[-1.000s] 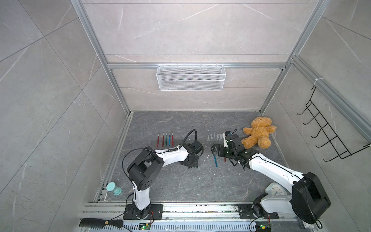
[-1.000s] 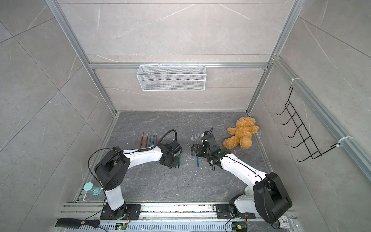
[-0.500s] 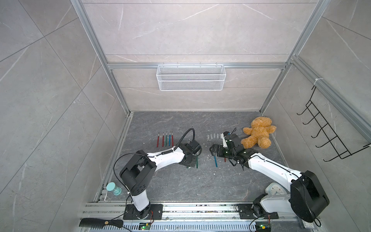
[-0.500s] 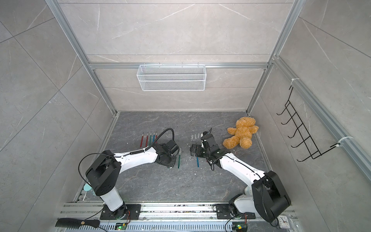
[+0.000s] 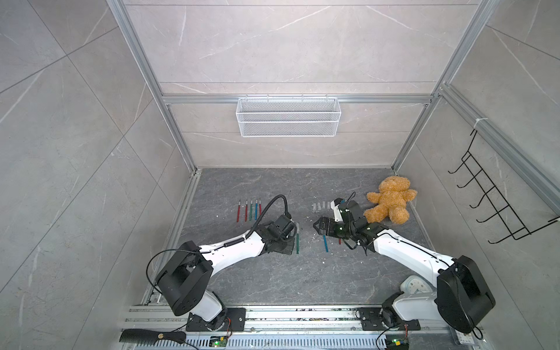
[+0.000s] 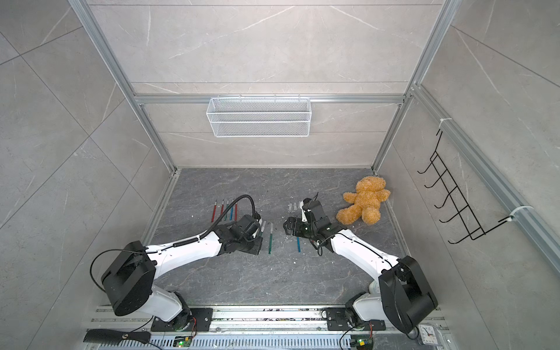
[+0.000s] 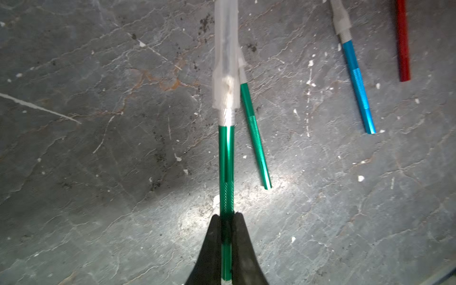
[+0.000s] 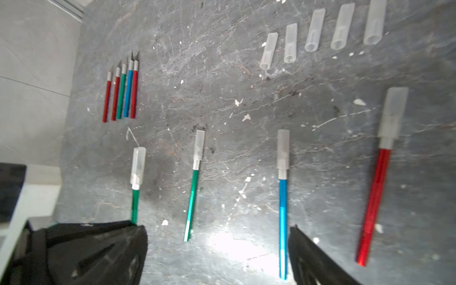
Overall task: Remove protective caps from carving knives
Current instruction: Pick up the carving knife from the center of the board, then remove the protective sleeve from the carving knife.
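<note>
My left gripper is shut on the handle of a green carving knife, held just above the floor. Its translucent protective cap is on the tip. In a top view the held knife pokes out beside the left gripper. My right gripper hangs open to its right, over the floor, holding nothing. Below it lie a capped green knife, a capped blue knife and a capped red knife. Several bare knives form a row at the left. Several loose caps lie at the back.
A teddy bear lies at the back right, close behind the right arm. A white wire basket hangs on the rear wall and a black hook rack on the right wall. A black comb rests on the front rail.
My left arm has swung its elbow out to the left while keeping its hold on the green knife. My right gripper has edged left toward it.
</note>
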`<control>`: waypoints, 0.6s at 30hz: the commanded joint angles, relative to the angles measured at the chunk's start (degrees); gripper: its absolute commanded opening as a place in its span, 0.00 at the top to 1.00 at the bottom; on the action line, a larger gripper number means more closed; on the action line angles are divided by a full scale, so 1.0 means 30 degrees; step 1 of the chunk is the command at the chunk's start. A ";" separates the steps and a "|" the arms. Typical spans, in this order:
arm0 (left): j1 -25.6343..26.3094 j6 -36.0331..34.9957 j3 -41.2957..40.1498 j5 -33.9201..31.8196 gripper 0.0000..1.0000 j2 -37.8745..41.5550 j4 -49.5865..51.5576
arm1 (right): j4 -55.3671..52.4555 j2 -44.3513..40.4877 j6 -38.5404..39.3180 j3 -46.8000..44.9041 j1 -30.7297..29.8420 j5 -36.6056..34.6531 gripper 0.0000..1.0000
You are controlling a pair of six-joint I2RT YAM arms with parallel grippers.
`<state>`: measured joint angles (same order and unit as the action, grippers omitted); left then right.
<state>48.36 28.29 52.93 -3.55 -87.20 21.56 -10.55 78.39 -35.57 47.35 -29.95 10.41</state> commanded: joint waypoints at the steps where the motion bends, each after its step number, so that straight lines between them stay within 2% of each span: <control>1: 0.0202 0.0389 -0.0100 0.1226 1.00 0.0502 -0.1466 | 0.0349 0.0496 -0.1673 0.0669 -0.0506 0.1158 0.17; 7: 0.0689 0.0464 -0.0249 0.1591 1.00 0.0576 -0.2001 | 0.0514 0.1987 -0.2754 0.2106 -0.2127 0.0865 0.27; 9: 0.0797 0.0528 -0.0242 0.1649 1.00 0.0661 -0.2002 | 0.0441 0.2498 -0.3063 0.2462 -0.2551 0.0616 0.33; 18: 0.1165 0.0672 -0.0430 0.1772 1.00 0.1145 -0.2140 | 0.0781 0.3609 -0.3875 0.2985 -0.2702 -0.0173 0.55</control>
<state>51.51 29.56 51.83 0.69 -85.95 16.49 -9.04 87.83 -45.89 54.15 -37.98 11.57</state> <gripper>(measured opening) 0.079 0.474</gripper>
